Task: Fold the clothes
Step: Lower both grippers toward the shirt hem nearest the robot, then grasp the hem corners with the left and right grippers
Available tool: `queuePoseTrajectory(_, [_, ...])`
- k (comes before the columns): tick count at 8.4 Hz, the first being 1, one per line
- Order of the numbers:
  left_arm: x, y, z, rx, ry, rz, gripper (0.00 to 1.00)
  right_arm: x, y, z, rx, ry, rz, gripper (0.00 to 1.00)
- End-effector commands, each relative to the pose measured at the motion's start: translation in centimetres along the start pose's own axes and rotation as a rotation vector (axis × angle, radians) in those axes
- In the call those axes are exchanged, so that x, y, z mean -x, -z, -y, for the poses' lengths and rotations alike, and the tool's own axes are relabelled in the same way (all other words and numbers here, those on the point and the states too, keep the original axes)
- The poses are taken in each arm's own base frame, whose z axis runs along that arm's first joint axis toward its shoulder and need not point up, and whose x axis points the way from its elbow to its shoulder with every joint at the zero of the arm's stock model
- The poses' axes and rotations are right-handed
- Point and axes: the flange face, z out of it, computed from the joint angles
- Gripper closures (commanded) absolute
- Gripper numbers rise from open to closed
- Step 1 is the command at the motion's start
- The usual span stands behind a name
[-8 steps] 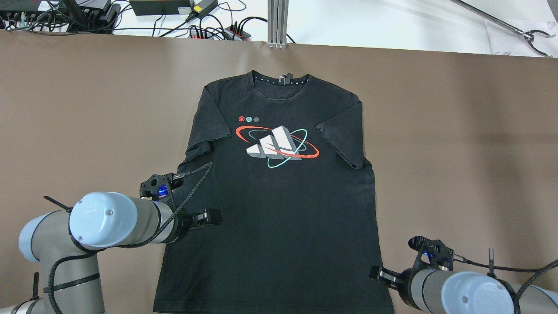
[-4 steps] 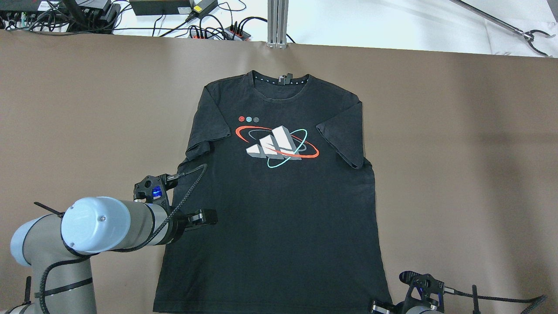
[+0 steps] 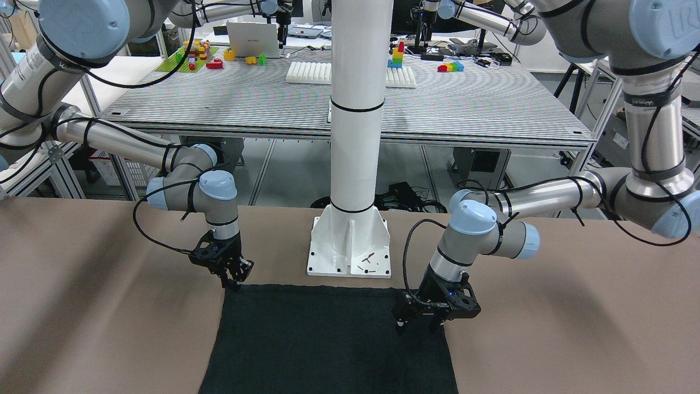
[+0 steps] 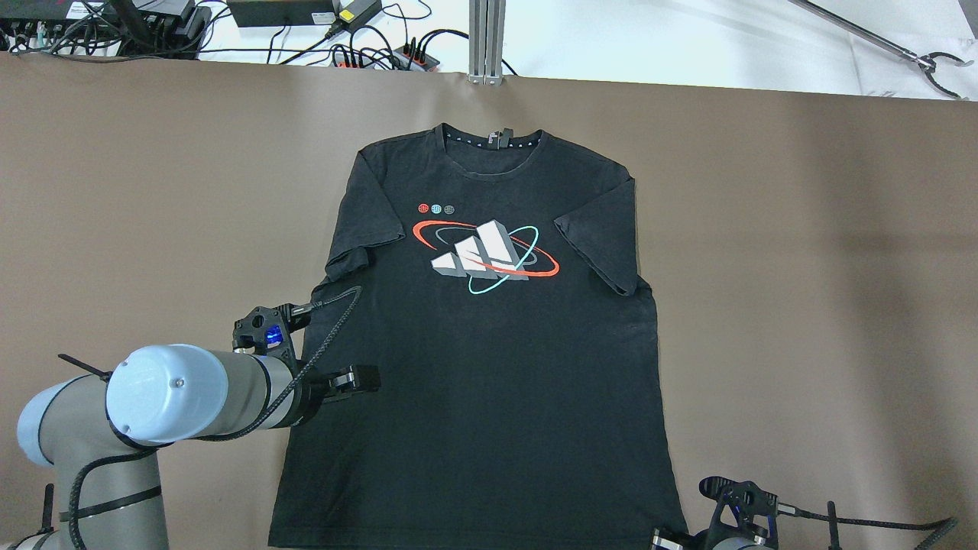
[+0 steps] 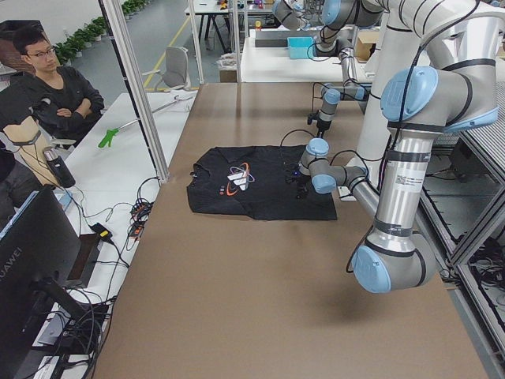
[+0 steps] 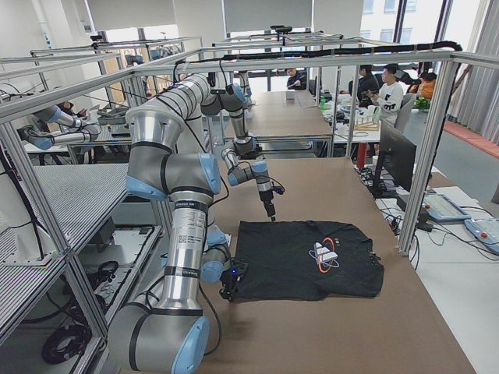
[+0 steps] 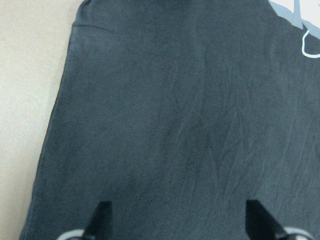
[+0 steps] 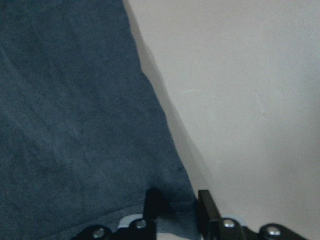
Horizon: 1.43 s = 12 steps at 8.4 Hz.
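Observation:
The clothes are one black T-shirt with a red, white and teal print, lying flat and face up on the brown table, collar at the far side. My left gripper hovers open over the shirt's left side, its two fingertips wide apart above the fabric. My right gripper sits at the near right hem corner, and in the right wrist view its fingers stand close together with the corner of the cloth between them. In the overhead view it is mostly cut off at the bottom edge.
The white pillar's base plate stands just behind the shirt's hem. Cables and power strips and an aluminium post lie past the table's far edge. A person sits beyond that side.
The right arm has drawn back toward the robot, down to the shirt's near right corner. The left arm has barely moved, still open over the shirt.

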Motion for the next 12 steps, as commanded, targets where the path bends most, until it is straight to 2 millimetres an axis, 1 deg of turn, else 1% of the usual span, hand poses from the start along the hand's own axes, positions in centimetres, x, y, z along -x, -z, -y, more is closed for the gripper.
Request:
queuePoseTrajectory(1, [-0.2,0.0,0.0,-0.004,0.001,0.011,0.06,-0.5,1.0,0.0,0.009,0.017,0.004,1.0])
queuePoseTrajectory(3, [0.6,-0.2,0.3,-0.011,0.006,0.025,0.06,-0.4,1.7,-0.2,0.016,0.016,0.012,1.0])
queuePoseTrajectory(4, [2.1,0.1,0.6,-0.067,0.016,0.038,0.07,0.0,2.7,-0.3,0.037,0.014,0.032,1.0])
queuePoseTrajectory(5, [4.3,1.1,0.0,-0.072,0.067,0.053,0.07,0.5,3.5,-0.5,0.067,0.008,0.051,1.0])
queuePoseTrajectory(6, [6.0,3.0,-1.6,-0.049,0.067,0.053,0.09,0.7,3.9,-0.7,0.076,0.009,0.057,1.0])
queuePoseTrajectory(7, [7.3,3.3,-3.2,-0.029,0.056,0.07,0.12,0.9,4.1,-0.6,0.078,0.003,0.063,1.0])
queuePoseTrajectory(8, [7.5,1.8,-7.3,-0.044,0.059,0.077,0.19,1.1,4.3,-0.8,0.084,0.002,0.068,1.0])
queuePoseTrajectory(9, [7.9,1.7,-10.4,-0.029,0.06,0.076,0.26,1.1,4.3,-0.7,0.082,0.002,0.068,1.0])
queuePoseTrajectory(10, [9.2,0.5,-13.0,-0.008,0.058,0.107,0.37,1.1,4.2,-0.8,0.083,0.0,0.066,1.0])
queuePoseTrajectory(11, [11.7,0.2,-13.9,-0.025,0.038,0.145,0.4,0.8,3.6,-0.8,0.08,0.002,0.055,1.0])
queuePoseTrajectory(12, [12.7,-0.3,-14.9,-0.014,0.045,0.166,0.45,0.8,3.6,-0.7,0.079,0.001,0.055,1.0])
